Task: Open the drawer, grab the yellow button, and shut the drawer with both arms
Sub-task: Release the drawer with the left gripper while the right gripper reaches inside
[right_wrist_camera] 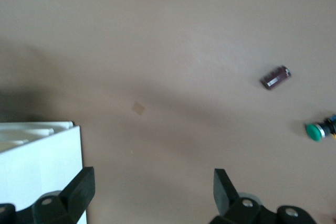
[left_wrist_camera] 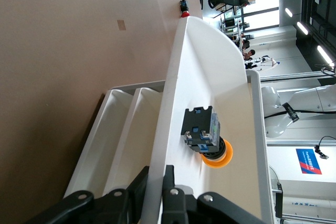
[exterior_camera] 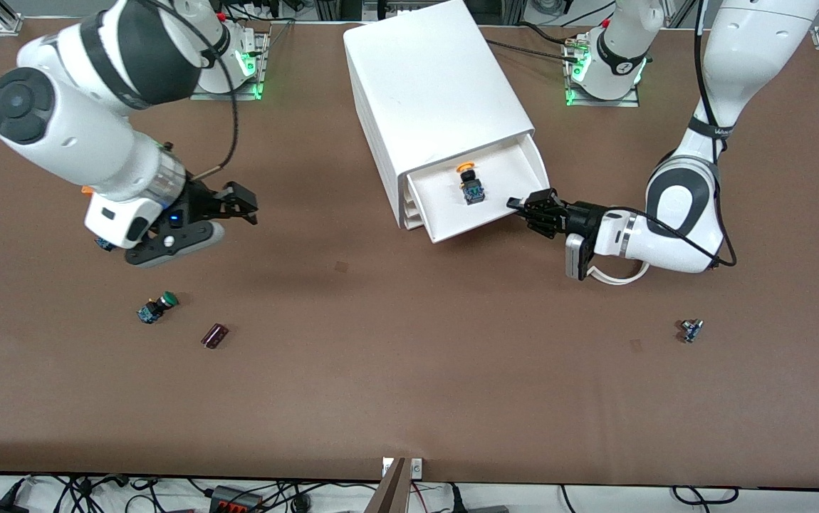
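The white cabinet (exterior_camera: 431,85) stands at the middle of the table, nearer the bases. Its top drawer (exterior_camera: 468,228) is pulled out. The orange-capped button (exterior_camera: 471,187) lies on its side in the drawer and shows in the left wrist view (left_wrist_camera: 202,132) too. My left gripper (exterior_camera: 532,206) is shut on the drawer's front wall (left_wrist_camera: 173,98), one finger inside and one outside, at the corner toward the left arm's end; it also shows in its wrist view (left_wrist_camera: 156,176). My right gripper (exterior_camera: 237,203) is open and empty, up over bare table toward the right arm's end; its wrist view (right_wrist_camera: 153,179) shows this too.
A green-capped button (exterior_camera: 159,307) and a small brown cylinder (exterior_camera: 215,335) lie on the table toward the right arm's end; both show in the right wrist view, the green-capped button (right_wrist_camera: 315,131) and the cylinder (right_wrist_camera: 275,77). A small dark part (exterior_camera: 691,330) lies toward the left arm's end.
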